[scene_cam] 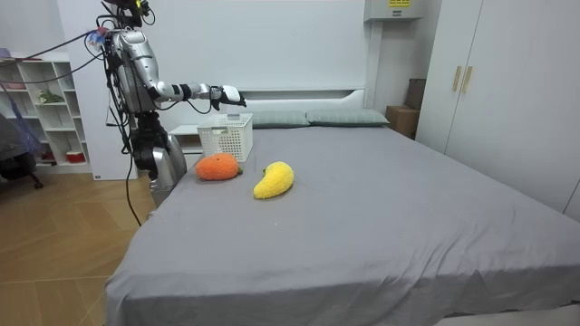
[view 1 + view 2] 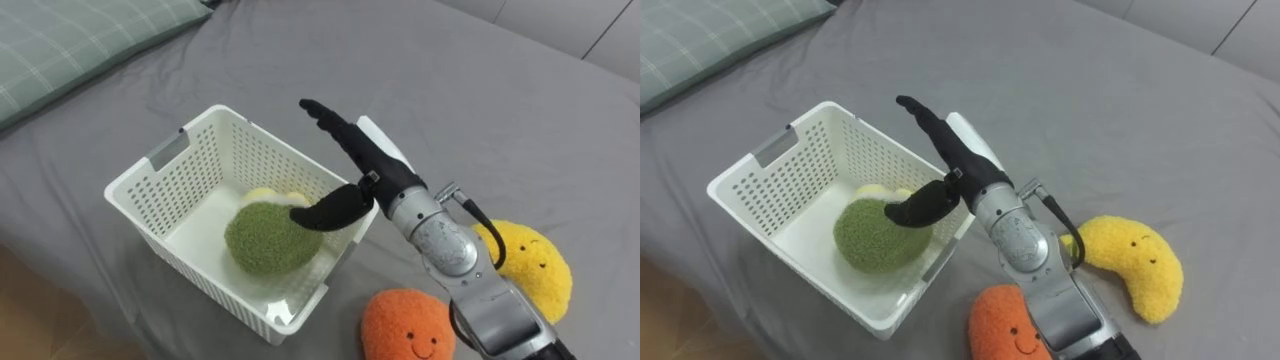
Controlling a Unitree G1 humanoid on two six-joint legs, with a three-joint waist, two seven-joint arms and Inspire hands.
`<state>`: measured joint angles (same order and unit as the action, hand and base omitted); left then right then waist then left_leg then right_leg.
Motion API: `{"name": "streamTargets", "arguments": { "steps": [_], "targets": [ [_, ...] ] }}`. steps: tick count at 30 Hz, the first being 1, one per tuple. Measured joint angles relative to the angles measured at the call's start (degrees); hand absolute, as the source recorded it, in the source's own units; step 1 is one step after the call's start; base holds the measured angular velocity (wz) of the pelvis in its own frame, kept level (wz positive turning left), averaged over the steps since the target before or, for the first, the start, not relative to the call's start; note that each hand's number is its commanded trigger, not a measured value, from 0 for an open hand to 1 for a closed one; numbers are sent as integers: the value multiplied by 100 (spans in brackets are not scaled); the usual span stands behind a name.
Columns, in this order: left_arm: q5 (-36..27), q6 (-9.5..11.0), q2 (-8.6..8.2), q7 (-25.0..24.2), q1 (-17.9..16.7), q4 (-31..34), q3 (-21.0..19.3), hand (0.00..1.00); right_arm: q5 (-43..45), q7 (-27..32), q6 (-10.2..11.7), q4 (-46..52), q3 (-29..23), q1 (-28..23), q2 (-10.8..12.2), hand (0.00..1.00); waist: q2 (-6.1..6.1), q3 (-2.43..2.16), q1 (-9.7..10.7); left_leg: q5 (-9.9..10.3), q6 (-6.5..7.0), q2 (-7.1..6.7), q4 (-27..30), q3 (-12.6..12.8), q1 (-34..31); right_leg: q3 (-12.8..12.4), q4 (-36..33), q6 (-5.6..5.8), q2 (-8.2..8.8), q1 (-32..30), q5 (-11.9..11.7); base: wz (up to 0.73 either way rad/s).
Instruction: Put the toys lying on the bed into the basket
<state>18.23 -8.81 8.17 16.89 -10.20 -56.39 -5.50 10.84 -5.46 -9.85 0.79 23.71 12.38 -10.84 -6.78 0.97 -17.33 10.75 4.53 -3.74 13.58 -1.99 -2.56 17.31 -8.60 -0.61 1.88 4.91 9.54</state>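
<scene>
The green toy [image 2: 268,236] lies in the white basket [image 2: 215,150], the right hand [image 2: 355,150] hovers above it with fingers straight and empty, while the orange toy [image 2: 405,322] and yellow toy [image 2: 530,265] are not yet collected from the bed [image 2: 480,120].

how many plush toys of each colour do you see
green plush toy: 1, in the white basket
orange plush toy: 1, on the bed
yellow plush toy: 1, on the bed
total: 3
pale bit beside the green one unclear
</scene>
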Motion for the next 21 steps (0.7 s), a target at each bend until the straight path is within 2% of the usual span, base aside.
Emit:
{"name": "streamTargets", "arguments": {
  "steps": [5, 8, 11, 17, 21],
  "targets": [
    [1, 0, -3, 16, -60, 0, -6, 0, 6, 39, 0, 5, -87, 0, -7, 0, 2, -2, 25, -1, 0, -1, 1, 0, 6, 0, -1, 0, 5, 8, 0, 0],
    [-5, 3, -27, 38, -68, 4, -19, 0, 17, 82, 40, 8, -322, 0, -12, 0, 19, -9, 88, -7, 9, -3, 2, 3, 9, 0, -4, 6, 12, 17, -4, 1],
    [-3, 1, -30, 37, -115, 3, -60, 0, 20, 240, 48, 8, -529, -5, -25, 0, 47, -17, 180, -11, 13, -2, 4, 24, 23, -9, -4, 8, 28, 29, -6, 0],
    [-2, 1, -53, 42, -183, -1, -161, 0, 26, 756, 55, 5, -938, -87, -31, 0, 156, -62, 435, -22, 28, 3, -8, 86, 24, -31, -11, 18, 54, 3, -11, -4],
    [-2, 4, -58, 50, -215, 9, -334, 0, 23, 1135, 141, 6, -1284, -217, -39, 0, 172, -81, 615, -22, 30, 9, -14, 120, 22, -94, -12, 22, 51, -6, -14, -4]
  ]
}}
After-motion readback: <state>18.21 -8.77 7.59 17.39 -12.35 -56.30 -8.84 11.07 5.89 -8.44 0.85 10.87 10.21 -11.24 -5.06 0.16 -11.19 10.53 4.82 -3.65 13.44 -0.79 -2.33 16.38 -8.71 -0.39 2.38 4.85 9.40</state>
